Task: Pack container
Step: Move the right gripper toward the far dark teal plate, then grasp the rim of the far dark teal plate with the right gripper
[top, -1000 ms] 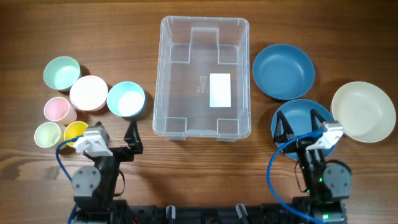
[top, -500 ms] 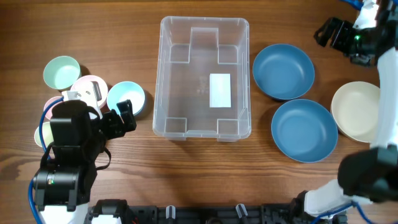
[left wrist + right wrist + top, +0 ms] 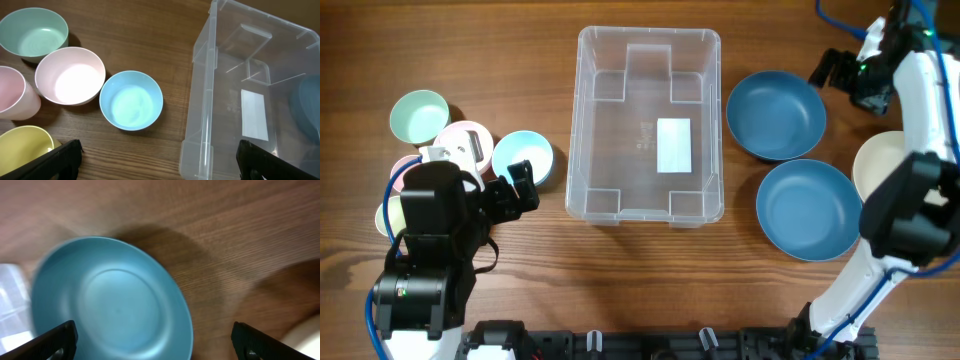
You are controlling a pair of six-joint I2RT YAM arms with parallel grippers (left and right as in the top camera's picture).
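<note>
Both spread (holding nothing): left gripper (image 3: 159, 150) at the container's (image 3: 582, 120) eight o'clock, right gripper (image 3: 154, 330) near a blue bowl (image 3: 112, 310) at two o'clock.

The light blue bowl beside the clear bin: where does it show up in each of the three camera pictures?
Overhead: the light blue bowl sits left of centre, just left of the container.
Left wrist: the bowl is mid-picture, with the container to its right.
Right wrist: not in it; a darker blue bowl shows instead.
Shared landmark: the container's white label, in the overhead and left wrist views.
</note>
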